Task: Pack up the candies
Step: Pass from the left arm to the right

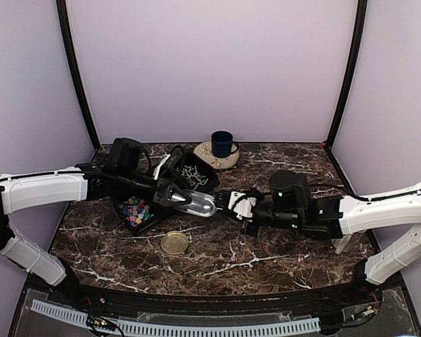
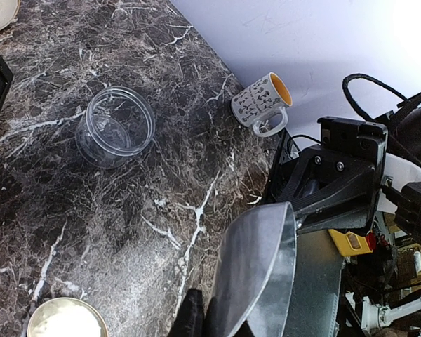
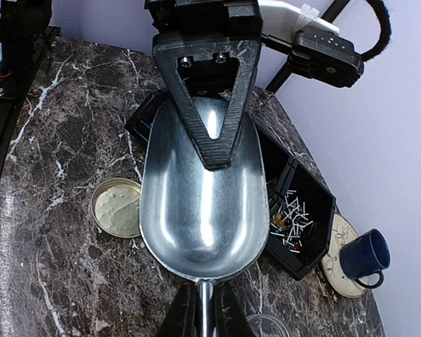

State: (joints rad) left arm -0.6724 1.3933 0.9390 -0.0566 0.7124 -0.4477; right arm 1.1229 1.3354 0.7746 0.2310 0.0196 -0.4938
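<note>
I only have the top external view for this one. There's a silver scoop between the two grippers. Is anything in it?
Observer: No. The right wrist view looks into the scoop, and its bowl is bare metal.
Operator: Who's holding it?
Observer: The left gripper grips the bowl's mouth end, and the right gripper pinches the handle.
Operator: And the jar?
Observer: The left wrist view shows the jar on the table, lidless and empty.

My table is dark marble veined white. Directly on it sit a black tray, a gold lid just nearer me, a clear jar, a patterned mug by the wall, and a pale round plate at the back.
</note>
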